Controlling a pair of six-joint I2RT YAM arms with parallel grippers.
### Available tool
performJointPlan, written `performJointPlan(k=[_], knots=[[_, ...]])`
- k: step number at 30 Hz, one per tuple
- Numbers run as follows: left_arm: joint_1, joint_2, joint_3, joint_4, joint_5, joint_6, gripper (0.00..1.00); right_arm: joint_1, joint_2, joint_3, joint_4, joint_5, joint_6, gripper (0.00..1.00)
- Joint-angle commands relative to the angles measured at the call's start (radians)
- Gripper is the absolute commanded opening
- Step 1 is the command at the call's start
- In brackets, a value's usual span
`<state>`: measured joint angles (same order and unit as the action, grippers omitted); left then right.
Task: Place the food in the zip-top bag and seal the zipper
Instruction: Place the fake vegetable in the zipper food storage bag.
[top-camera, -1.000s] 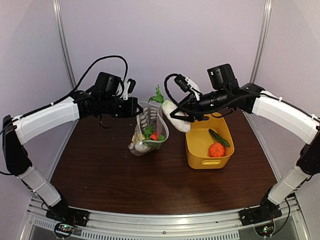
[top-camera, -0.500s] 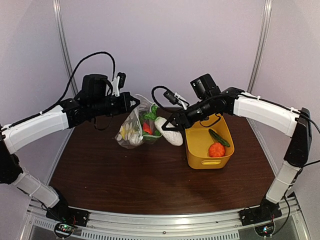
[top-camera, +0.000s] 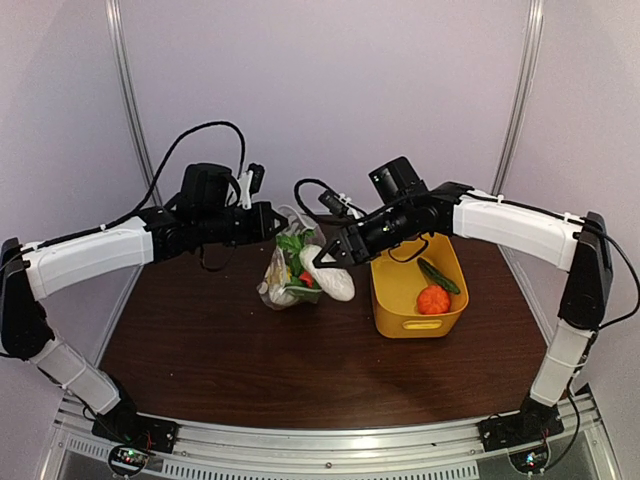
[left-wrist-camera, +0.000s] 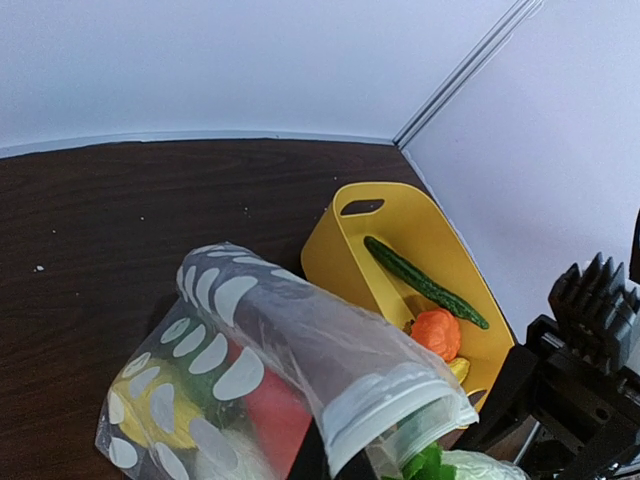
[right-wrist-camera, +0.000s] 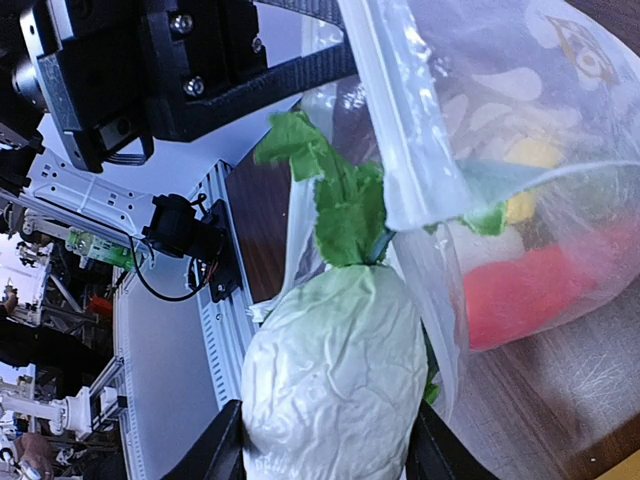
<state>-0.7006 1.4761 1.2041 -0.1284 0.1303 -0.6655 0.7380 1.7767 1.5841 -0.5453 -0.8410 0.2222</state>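
Note:
The dotted clear zip-top bag (top-camera: 285, 275) hangs over the table's middle, holding yellow, red and green pieces. My left gripper (top-camera: 272, 222) is shut on its mouth edge; in the left wrist view the pale zipper (left-wrist-camera: 400, 395) curls above my fingers at the bottom edge. My right gripper (top-camera: 325, 262) is shut on the white radish (top-camera: 331, 278), whose green leaves (right-wrist-camera: 335, 185) reach into the bag's mouth (right-wrist-camera: 400, 120). The radish body (right-wrist-camera: 335, 385) fills the right wrist view between the fingers (right-wrist-camera: 222, 452). A green cucumber (top-camera: 438, 275) and an orange piece (top-camera: 433, 299) lie in the basket.
The yellow basket (top-camera: 388, 300) stands right of the bag on the dark brown table (top-camera: 250, 360); it shows in the left wrist view (left-wrist-camera: 335, 250) too. White walls close the back and sides. The metal rail (top-camera: 330, 450) runs along the near edge.
My left gripper has hardly moved, and the bag hangs about where it did. My right gripper has brought the radish left and down, its leaves now entering the bag's mouth.

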Motion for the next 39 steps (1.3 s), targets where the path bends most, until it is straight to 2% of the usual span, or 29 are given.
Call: performJointPlan(k=[1,12,17,21,26,28,31,33,39], knots=[[-0.010,0.015,-0.007,0.046,-0.042,-0.002,0.00,0.022,-0.007,-0.018,0.056,-0.066,0.060,0.23],[-0.009,-0.005,-0.010,0.043,-0.115,-0.004,0.00,0.046,-0.064,-0.073,0.093,-0.051,0.077,0.22],[-0.010,-0.019,-0.007,0.011,-0.206,-0.003,0.00,0.095,-0.080,-0.039,0.033,-0.068,-0.024,0.21],[-0.010,-0.030,-0.014,0.028,-0.194,0.003,0.00,0.103,-0.100,-0.054,0.031,-0.029,-0.043,0.21],[-0.010,-0.022,-0.022,0.035,-0.176,0.011,0.00,0.083,-0.069,0.018,-0.011,-0.014,-0.068,0.18],[-0.010,-0.023,-0.035,0.045,-0.161,0.005,0.00,0.076,-0.056,0.050,-0.029,0.023,-0.071,0.18],[-0.010,-0.028,-0.048,0.053,-0.146,-0.002,0.00,0.070,-0.013,0.092,-0.081,0.166,-0.072,0.20],[-0.010,-0.034,-0.055,0.066,-0.139,0.000,0.00,0.059,0.022,0.098,-0.082,0.194,-0.025,0.20],[-0.010,-0.063,-0.087,0.095,-0.149,-0.020,0.00,0.032,0.079,0.107,-0.034,0.128,0.110,0.21]])
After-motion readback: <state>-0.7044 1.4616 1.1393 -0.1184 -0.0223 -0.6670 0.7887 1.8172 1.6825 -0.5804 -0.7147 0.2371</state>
